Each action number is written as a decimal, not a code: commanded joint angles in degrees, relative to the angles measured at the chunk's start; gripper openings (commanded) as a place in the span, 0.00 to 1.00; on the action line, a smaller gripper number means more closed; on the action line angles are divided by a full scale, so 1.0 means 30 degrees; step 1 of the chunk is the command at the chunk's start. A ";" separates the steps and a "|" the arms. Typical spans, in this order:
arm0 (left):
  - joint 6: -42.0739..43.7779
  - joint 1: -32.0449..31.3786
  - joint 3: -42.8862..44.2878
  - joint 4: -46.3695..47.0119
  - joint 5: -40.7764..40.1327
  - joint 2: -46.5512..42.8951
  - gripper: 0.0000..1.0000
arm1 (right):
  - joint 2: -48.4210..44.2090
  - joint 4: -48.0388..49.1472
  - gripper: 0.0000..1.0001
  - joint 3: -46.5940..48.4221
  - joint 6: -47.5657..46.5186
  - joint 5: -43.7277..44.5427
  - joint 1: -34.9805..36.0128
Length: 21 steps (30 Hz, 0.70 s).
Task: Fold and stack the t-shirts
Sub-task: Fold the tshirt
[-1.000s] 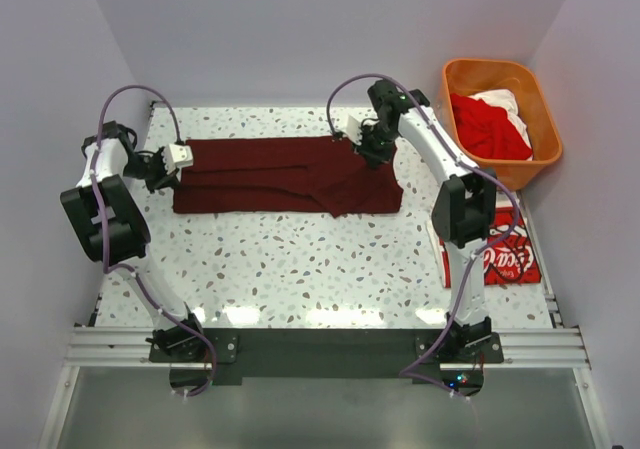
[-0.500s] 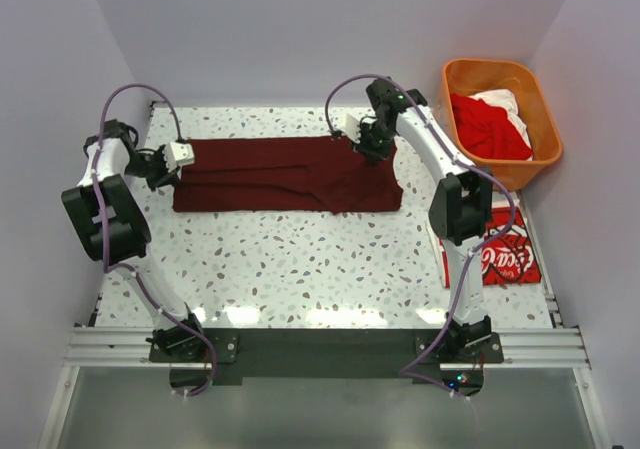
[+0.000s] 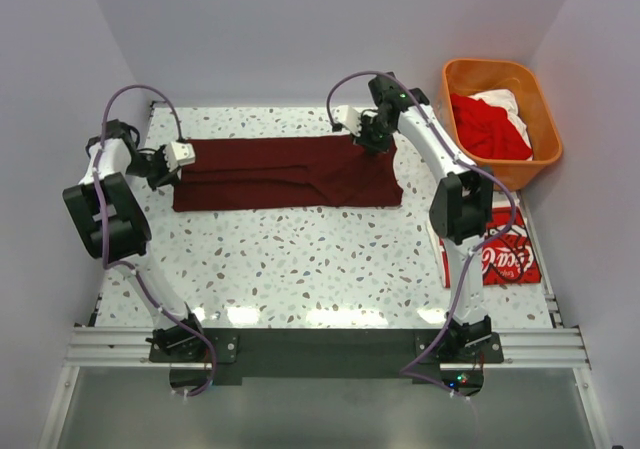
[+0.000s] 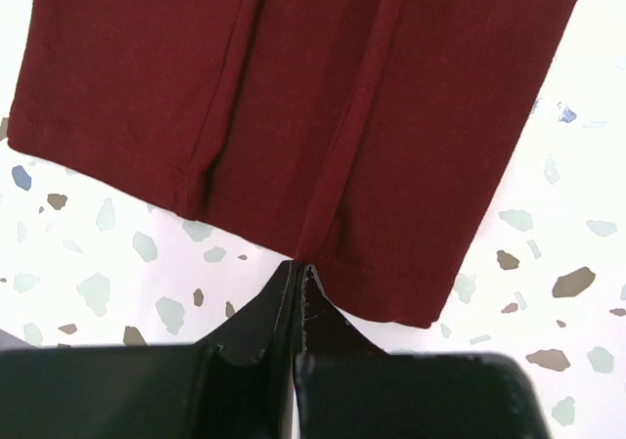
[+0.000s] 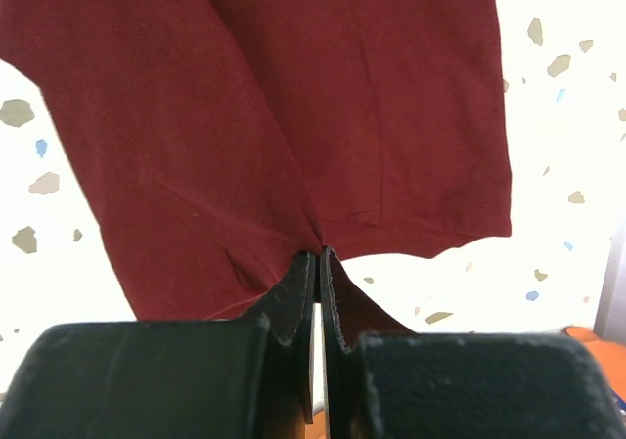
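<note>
A plain dark maroon t-shirt [image 3: 290, 174] lies as a long folded band across the far half of the table. My left gripper [image 3: 172, 161] is shut on its left hem, where the cloth [image 4: 293, 97] runs away from the pinched tips [image 4: 298, 266]. My right gripper [image 3: 372, 141] is shut on the shirt's far right edge, and the cloth [image 5: 293, 97] hangs from the tips [image 5: 319, 253], lifted a little. A folded bright red Coca-Cola t-shirt [image 3: 505, 254] lies at the table's right edge. Red and white shirts [image 3: 490, 124] sit in the basket.
An orange plastic basket [image 3: 502, 72] stands at the back right, just beyond the right arm. The speckled white table [image 3: 300, 269] ends at a metal rail near the arm bases. Walls close in on the left, back and right.
My right gripper has moved toward the far edge with the shirt's right edge, drawing the loose flap flat. The shirt's right end now lies straighter. The left gripper has barely moved.
</note>
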 commanded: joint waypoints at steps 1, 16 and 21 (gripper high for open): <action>-0.0482 -0.0204 0.0463 0.0847 0.0173 0.0315 0.00 | 0.0421 0.1044 0.00 0.0906 0.0214 0.0397 -0.0131; -0.1068 -0.0702 0.0755 0.1755 -0.0354 0.1164 0.00 | 0.1007 0.1572 0.00 0.1024 0.0244 0.1188 -0.0131; -0.1097 -0.0761 0.1136 0.1668 -0.0384 0.1487 0.00 | 0.1241 0.1748 0.00 0.1111 0.0331 0.1246 -0.0131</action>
